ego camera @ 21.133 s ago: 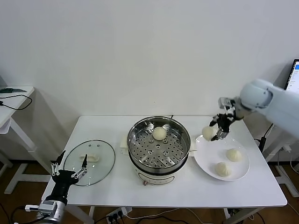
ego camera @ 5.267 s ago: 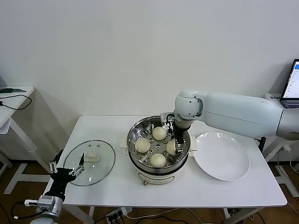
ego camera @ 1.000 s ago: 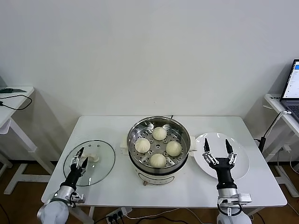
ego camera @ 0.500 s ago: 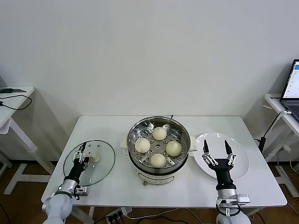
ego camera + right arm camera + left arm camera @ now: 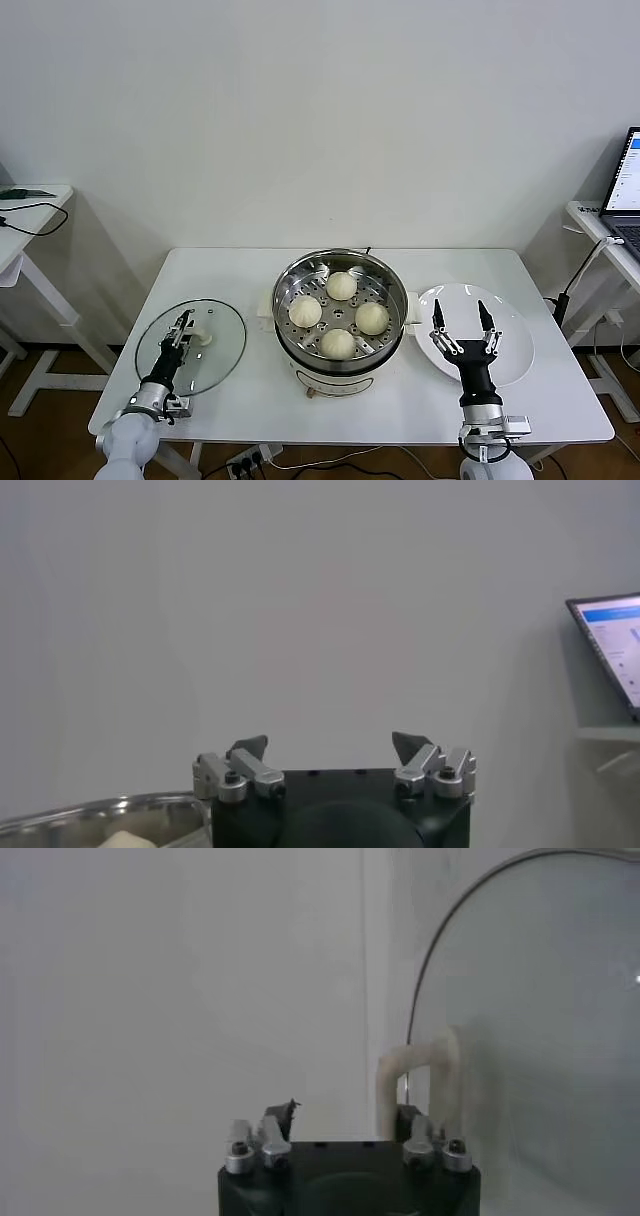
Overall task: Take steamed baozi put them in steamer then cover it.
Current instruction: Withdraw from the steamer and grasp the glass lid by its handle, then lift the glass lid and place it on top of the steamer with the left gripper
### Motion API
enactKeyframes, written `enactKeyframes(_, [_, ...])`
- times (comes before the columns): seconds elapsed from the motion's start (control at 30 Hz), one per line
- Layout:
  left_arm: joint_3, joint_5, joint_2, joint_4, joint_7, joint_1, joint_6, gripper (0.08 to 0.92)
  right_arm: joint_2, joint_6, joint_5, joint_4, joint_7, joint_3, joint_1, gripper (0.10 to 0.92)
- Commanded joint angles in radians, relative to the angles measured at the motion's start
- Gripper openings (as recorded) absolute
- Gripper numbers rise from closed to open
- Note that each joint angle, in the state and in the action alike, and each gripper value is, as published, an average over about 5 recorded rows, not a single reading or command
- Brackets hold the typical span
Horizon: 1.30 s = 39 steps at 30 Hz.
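Fingers of my left gripper point(image 5: 184, 325) sit narrowed at the round glass lid's point(image 5: 222, 345) white handle point(image 5: 425, 1086); contact unclear.

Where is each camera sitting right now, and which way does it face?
Head view: on the head, looking down at the table; both arms show, left gripper at the glass lid, right gripper over the plate.
Left wrist view: behind the left gripper, facing the lid handle.
Right wrist view: behind the open right gripper, facing the wall; steamer rim at one edge.
Shared: the lid handle; the steamer.
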Motion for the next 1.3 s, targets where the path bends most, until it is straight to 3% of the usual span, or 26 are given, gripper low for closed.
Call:
enactKeyframes(0.03, [0.0, 0.006, -0.004, 0.003, -0.006, -0.002, 0.01, 0.42, 0.0, 0.005, -0.003, -0.009, 0.0, -0.001, 0.003, 0.823])
enactKeyframes(0.33, [-0.018, 0.016, -0.012, -0.075, -0.012, 0.018, 0.014, 0.194, -0.001, 0.01, -0.004, -0.014, 0.002, -0.001, 0.005, 0.823])
enactKeyframes(0.6, [-0.052, -0.043, 0.006, -0.367, 0.043, 0.121, 0.094, 0.188, -0.003, 0.006, -0.003, -0.013, 0.004, -0.004, 0.014, 0.823])
enactKeyframes(0.93, [0.03, -0.312, 0.119, -0.784, 0.291, 0.285, 0.409, 0.188, -0.016, 0.004, 0.006, -0.015, 0.003, 0.007, 0.018, 0.823])
enactKeyframes(1.07, [0.135, -0.316, 0.152, -0.849, 0.358, 0.287, 0.513, 0.188, -0.017, 0.005, 0.01, -0.016, 0.002, 0.011, 0.018, 0.823])
enactKeyframes(1.3, [0.349, -0.261, 0.188, -0.858, 0.394, 0.203, 0.628, 0.188, -0.015, 0.007, 0.013, -0.012, 0.002, 0.033, 0.016, 0.823])
